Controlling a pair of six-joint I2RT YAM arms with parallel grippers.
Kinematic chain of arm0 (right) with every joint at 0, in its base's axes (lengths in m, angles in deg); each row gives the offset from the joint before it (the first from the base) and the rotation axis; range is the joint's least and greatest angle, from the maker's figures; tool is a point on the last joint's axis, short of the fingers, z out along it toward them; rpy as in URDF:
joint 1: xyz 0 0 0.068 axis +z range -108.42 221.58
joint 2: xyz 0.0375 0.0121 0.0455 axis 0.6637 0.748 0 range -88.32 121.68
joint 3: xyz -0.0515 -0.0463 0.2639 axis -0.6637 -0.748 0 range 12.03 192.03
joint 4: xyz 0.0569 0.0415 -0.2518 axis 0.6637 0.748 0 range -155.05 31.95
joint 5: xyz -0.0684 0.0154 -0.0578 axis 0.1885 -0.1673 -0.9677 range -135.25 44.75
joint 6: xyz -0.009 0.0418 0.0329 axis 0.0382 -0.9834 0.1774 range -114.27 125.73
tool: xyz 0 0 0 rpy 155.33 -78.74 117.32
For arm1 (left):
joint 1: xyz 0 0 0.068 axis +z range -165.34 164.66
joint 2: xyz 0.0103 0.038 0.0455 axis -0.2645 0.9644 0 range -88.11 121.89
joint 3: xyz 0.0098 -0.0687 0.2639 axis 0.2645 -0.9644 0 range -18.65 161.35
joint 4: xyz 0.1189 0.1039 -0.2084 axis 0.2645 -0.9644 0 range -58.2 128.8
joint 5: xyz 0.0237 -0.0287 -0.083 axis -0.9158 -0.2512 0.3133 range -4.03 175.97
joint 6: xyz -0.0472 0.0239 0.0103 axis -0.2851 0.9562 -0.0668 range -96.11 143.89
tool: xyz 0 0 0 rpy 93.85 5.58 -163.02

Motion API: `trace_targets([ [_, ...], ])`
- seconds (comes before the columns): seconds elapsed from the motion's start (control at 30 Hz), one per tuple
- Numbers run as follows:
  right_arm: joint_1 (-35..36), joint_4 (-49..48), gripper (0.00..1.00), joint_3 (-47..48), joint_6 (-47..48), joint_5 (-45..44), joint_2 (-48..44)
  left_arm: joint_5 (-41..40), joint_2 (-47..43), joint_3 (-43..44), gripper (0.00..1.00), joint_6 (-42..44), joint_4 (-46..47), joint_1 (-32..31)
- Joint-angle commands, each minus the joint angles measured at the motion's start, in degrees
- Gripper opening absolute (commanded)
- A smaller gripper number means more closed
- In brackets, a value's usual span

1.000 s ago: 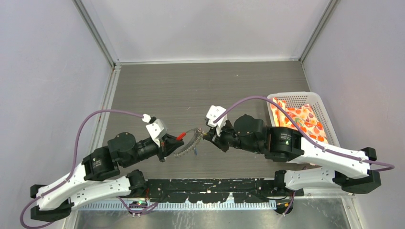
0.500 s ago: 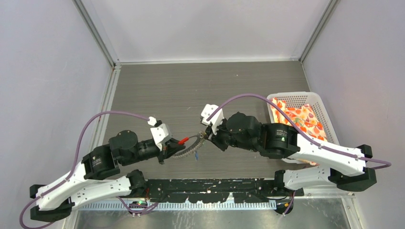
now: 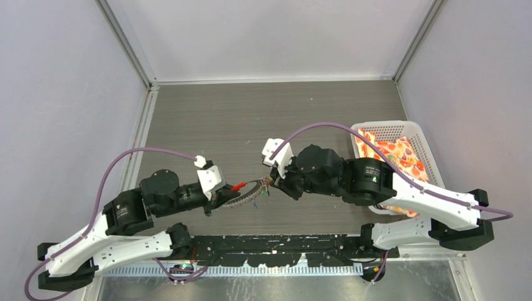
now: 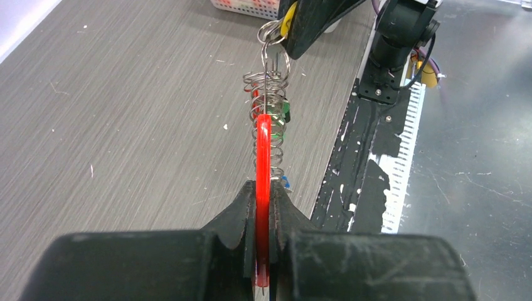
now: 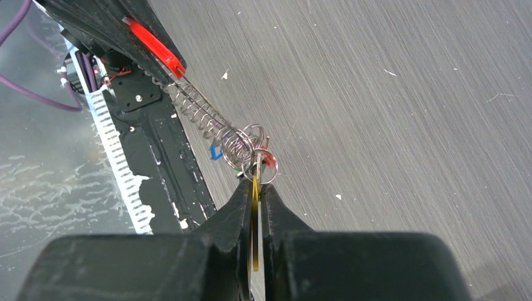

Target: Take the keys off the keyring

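The keyring (image 3: 248,195) is a grey wire coil with a red section (image 3: 237,186), held above the table between both grippers. My left gripper (image 3: 221,192) is shut on the red section (image 4: 263,144). My right gripper (image 3: 271,182) is shut on a yellow key (image 5: 255,213) hanging from small rings at the coil's other end (image 5: 251,147). In the left wrist view the coil (image 4: 268,94) runs straight away from my gripper (image 4: 263,194). A green key (image 4: 285,113), a blue key (image 5: 215,152) and a red key (image 5: 270,160) hang on the coil.
A white basket (image 3: 415,128) with orange patterned packets stands at the right, partly under the right arm. The black base rail (image 3: 282,246) runs along the table's near edge. Grey walls close the left, right and back.
The right gripper has stayed about in place. The coil still runs in a curve between the two grippers. Both stay shut.
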Motion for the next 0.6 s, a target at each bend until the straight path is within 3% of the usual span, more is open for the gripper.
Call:
trace_targets([
  [0.0,0.0,1.7,0.01,4.4,1.8,1.8,0.7,1.1,0.3,0.4,0.01,1.3,1.4,0.2],
  [0.33,0.0,8.0,0.01,8.2,2.6,8.1,5.1,0.5,0.5,1.4,0.01,3.1,0.5,0.1],
  [0.57,-0.6,8.7,0.01,9.2,2.7,6.6,6.1,1.1,1.3,2.7,0.01,5.6,-0.5,0.1],
])
